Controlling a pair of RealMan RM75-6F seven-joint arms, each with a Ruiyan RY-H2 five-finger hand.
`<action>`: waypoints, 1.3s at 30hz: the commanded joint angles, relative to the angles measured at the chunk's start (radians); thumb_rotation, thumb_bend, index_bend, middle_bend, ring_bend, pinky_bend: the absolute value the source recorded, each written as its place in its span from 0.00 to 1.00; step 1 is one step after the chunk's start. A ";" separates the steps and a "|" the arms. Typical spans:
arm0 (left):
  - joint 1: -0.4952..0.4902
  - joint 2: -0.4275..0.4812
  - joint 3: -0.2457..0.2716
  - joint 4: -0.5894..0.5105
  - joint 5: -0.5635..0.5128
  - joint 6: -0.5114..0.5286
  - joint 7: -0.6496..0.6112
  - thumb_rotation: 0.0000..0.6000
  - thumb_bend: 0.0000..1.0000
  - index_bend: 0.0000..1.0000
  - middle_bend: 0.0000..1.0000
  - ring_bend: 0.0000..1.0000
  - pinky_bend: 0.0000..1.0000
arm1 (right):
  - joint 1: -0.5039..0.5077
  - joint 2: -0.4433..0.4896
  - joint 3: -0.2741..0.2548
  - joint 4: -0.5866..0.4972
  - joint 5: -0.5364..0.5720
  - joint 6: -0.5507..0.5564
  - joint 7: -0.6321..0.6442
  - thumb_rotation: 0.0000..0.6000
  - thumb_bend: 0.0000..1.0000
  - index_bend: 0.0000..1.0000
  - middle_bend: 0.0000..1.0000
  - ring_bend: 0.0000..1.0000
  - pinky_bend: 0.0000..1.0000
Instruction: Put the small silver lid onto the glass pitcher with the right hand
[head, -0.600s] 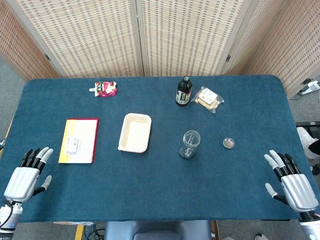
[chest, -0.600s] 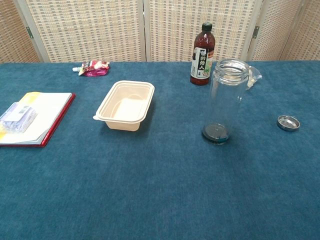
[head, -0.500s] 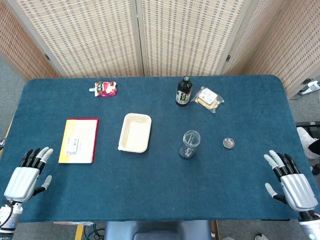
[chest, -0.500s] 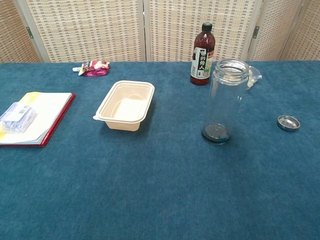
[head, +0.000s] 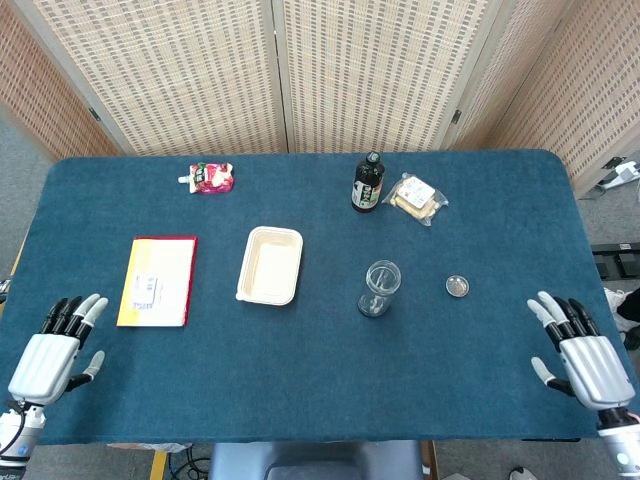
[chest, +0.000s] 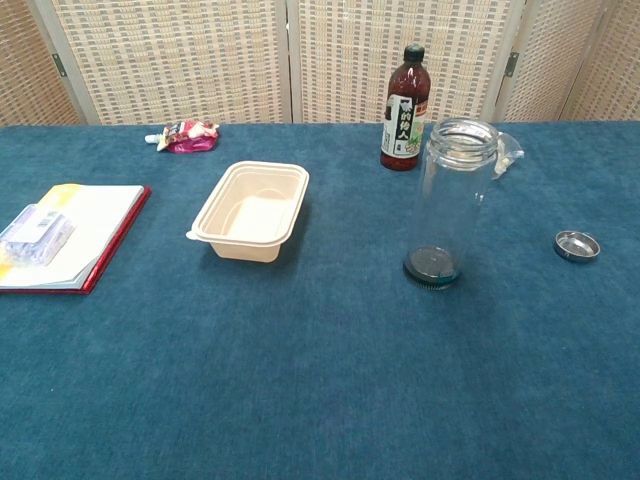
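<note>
— Lid location?
— Small silver lid (head: 457, 286) lies on the tabletop (head: 320, 380), right of the upright glass pitcher (head: 379, 288), apart from it.
— Hands?
— Right hand (head: 585, 355) and left hand (head: 52, 350): fingers spread, holding nothing.

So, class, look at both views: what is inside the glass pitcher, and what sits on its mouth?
The glass pitcher is empty and its mouth is uncovered. Only its dark base shows through. The small silver lid lies apart on the table.
</note>
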 joint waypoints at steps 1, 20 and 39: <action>0.002 0.001 0.001 -0.001 -0.001 0.001 0.001 1.00 0.37 0.00 0.05 0.00 0.00 | 0.073 0.076 0.042 -0.073 0.068 -0.110 -0.011 1.00 0.36 0.00 0.00 0.00 0.00; 0.010 0.012 -0.003 -0.012 -0.007 0.017 -0.027 1.00 0.38 0.00 0.05 0.00 0.00 | 0.360 0.026 0.173 0.073 0.375 -0.565 0.033 1.00 0.40 0.32 0.00 0.00 0.00; 0.021 0.028 -0.013 -0.013 -0.014 0.042 -0.055 1.00 0.38 0.00 0.05 0.00 0.00 | 0.482 -0.168 0.155 0.274 0.481 -0.724 -0.042 1.00 0.45 0.40 0.00 0.00 0.00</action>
